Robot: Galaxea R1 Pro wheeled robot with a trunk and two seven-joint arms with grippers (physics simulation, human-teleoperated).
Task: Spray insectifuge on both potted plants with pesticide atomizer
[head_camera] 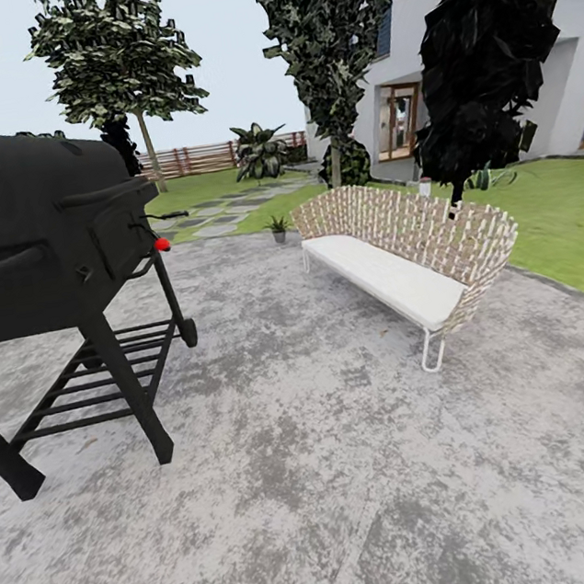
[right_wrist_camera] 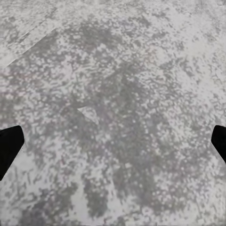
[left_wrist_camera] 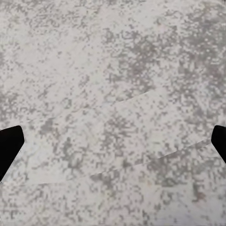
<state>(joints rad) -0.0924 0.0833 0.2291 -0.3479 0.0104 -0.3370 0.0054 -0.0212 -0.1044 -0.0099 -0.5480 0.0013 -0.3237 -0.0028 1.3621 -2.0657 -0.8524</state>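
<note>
Currently both end effectors are idle. The left gripper shows its two dark fingertips at opposite edges of the left wrist view, spread wide with nothing between them; the right gripper stands the same way in the right wrist view, wide apart and empty. Beneath each lies mottled grey patio paving, rough and blotched, with faint seam lines between slabs.

Step in hand, as judged: transit. No pickup has begun, and a small white bottle with a reddish top, likely the pesticide atomizer, shows just behind the bench's back in the head view.

Moving outward in the head view: a black barrel grill occupies the left of the frame, matt metal on angled legs with a slatted lower shelf and a small red knob. Right of centre stands a curved bench with a woven pale wicker back, white seat cushion and thin white tube legs. Between grill and bench, at the far edge of the paving, sits one potted plant: a low rosette of pointed green leaves in a small grey pot. Beyond it run grey stepping stones across green lawn toward a brown slatted fence.

Next move, as judged: drive the base forward across the patio toward the lawn and head for the atomizer before approaching the plants.
</note>
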